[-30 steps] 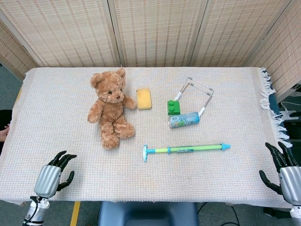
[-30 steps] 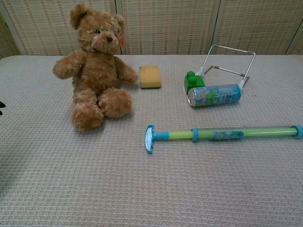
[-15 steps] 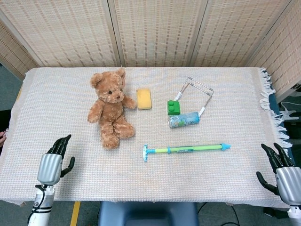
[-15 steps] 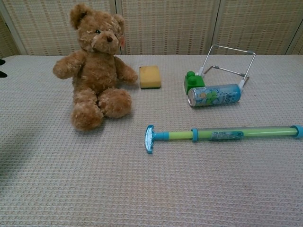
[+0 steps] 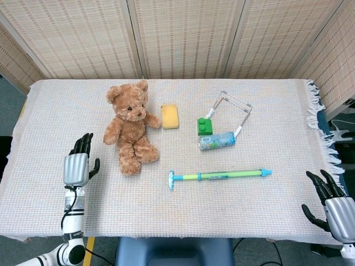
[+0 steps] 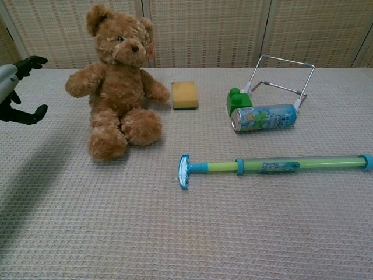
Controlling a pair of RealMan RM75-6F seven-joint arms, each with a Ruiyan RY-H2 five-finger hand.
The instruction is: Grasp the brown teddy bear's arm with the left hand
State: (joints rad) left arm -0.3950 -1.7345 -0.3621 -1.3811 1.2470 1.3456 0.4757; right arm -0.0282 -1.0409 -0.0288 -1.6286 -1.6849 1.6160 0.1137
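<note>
Beige woven cloth with a waffle texture covers the table (image 5: 183,221), its white fringe hanging over the right edge. Toward the rear left of the table sits the brown plush teddy bear (image 5: 129,126), shaggy-furred, upright, legs stretched toward the front edge and both arms out to its sides. The left hand (image 5: 77,164), silver-backed with black fingers, hovers over the cloth near the left edge, fingers spread and pointing toward the rear, holding nothing; bare cloth lies between it and the bear's nearer arm, and the chest view shows the left hand (image 6: 14,87) at the frame's left margin, apart from the bear (image 6: 116,81). The right hand (image 5: 334,206) hovers over the front right corner, fingers apart and empty.

Just beside the bear's other arm lies a yellow rectangular sponge (image 5: 170,116) with a green underside visible in the chest view. Right of it, near the table's middle, stand a green plastic building block (image 5: 205,126), a thin bent wire frame (image 5: 233,111) and a blue-green drink can (image 5: 217,141) lying on its side, the three close together. A long green and blue plastic water-squirter tube (image 5: 219,175) lies parallel to the front edge. Wide open cloth runs along the whole front edge and the right side. Woven reed screens stand behind the rear edge.
</note>
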